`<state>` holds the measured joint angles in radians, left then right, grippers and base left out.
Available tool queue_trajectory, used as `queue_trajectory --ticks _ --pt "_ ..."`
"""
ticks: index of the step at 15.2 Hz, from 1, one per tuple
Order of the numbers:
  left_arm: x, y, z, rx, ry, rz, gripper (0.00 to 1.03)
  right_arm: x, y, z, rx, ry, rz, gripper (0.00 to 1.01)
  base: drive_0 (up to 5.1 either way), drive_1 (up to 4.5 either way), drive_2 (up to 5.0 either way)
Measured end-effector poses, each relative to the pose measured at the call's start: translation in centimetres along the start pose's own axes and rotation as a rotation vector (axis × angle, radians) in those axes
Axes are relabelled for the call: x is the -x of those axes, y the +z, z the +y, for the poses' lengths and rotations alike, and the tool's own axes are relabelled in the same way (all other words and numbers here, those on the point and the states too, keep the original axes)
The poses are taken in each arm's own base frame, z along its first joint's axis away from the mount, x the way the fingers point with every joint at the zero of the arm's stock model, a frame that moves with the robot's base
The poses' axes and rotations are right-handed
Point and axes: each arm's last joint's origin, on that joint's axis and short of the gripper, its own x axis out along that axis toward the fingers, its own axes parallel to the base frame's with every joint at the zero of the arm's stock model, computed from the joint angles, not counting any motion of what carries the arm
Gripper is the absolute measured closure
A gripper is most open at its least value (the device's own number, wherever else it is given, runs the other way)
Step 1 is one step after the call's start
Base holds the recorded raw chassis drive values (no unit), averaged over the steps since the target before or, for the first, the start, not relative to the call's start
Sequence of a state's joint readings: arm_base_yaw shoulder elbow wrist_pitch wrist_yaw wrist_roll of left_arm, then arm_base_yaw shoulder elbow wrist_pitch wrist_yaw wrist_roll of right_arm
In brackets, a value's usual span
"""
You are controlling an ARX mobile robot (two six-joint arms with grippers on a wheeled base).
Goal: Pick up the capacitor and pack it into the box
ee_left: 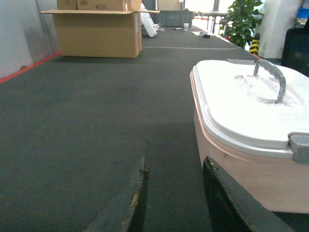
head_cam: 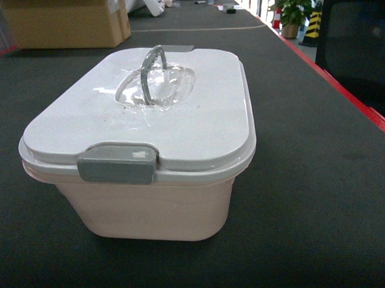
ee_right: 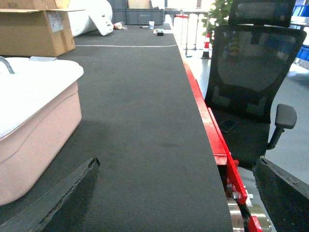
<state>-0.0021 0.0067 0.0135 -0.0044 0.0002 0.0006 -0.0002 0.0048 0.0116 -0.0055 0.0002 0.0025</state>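
1. Box (head_cam: pixel 153 208) at the near middle of the dark worktop (head_cam: pixel 308 197), squarely before the head camera, likely so that either arm can reach it; its white lid (head_cam: pixel 179 119) is down, the grey latch (head_cam: pixel 117 164) faces the robot and looks fastened, and the grey arched handle (head_cam: pixel 153 72) stands up from the lid's clear recess

2. No capacitor shows in any view; whether one already lies under the lid cannot be told, since the tub wall is opaque

3. Left pincer (ee_left: pixel 174 198) hangs low just beside the box's left wall, released, its two dark fingers apart with bare worktop between them and nothing held

4. Right pincer (ee_right: pixel 178 198) sits low to the right of the box, spread wide and empty; one finger is over the worktop, the other past the red edge (ee_right: pixel 207 125) towards the black office chair (ee_right: pixel 256 72)

5. With the lid shut and both pincers free, packing cannot begin until the latch is undone, I judge; the brown cardboard carton (head_cam: pixel 68 22) stands well apart behind the box, at the left side
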Motion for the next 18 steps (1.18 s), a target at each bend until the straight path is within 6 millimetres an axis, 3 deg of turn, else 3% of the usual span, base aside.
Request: queue_trajectory --ticks 5,6,18 --pt "0.00 0.00 0.00 0.000 0.000 0.000 0.08 0.00 0.00 0.00 0.000 0.000 0.000 0.03 0.0 0.00 0.0" --pt "0.00 0.00 0.00 0.000 0.000 0.000 0.03 0.00 0.00 0.00 0.000 0.000 0.000 0.03 0.0 0.00 0.0" --pt "0.00 0.00 0.00 0.000 0.000 0.000 0.05 0.00 0.00 0.00 0.000 0.000 0.000 0.03 0.0 0.00 0.0"
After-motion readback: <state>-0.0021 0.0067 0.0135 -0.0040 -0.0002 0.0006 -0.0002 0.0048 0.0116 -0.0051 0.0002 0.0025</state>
